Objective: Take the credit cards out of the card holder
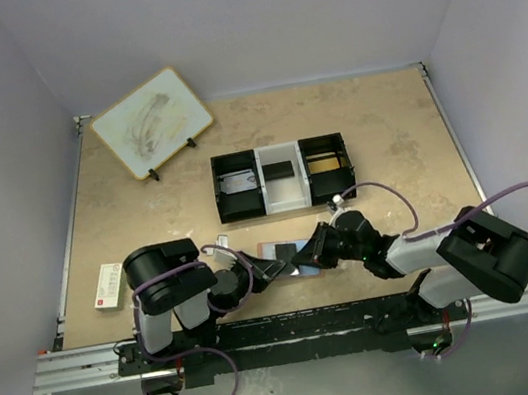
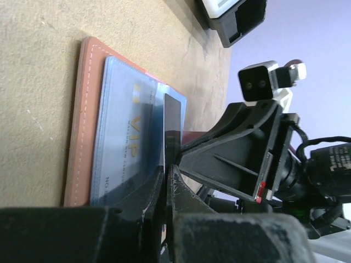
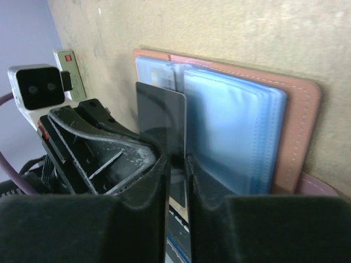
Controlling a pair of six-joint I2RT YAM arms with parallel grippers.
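The reddish-brown card holder (image 1: 281, 251) lies open on the table between my two grippers, its blue card sleeves (image 3: 230, 126) facing up. Its brown edge shows in both wrist views (image 2: 82, 109) (image 3: 304, 109). A pale "VIP" card (image 2: 126, 126) sits in a sleeve. A dark credit card (image 2: 171, 120) (image 3: 159, 115) stands on edge above the holder. My left gripper (image 1: 264, 270) (image 2: 166, 171) is shut on the card's near end. My right gripper (image 1: 315, 248) (image 3: 176, 159) faces it from the other side, fingers a narrow gap apart with the dark card seen between them.
A black-white-black three-compartment tray (image 1: 282, 178) stands behind the holder and holds small items. A white board with a wooden rim (image 1: 150, 121) leans at the back left. A small white-and-red box (image 1: 107, 284) lies at the left near the table edge.
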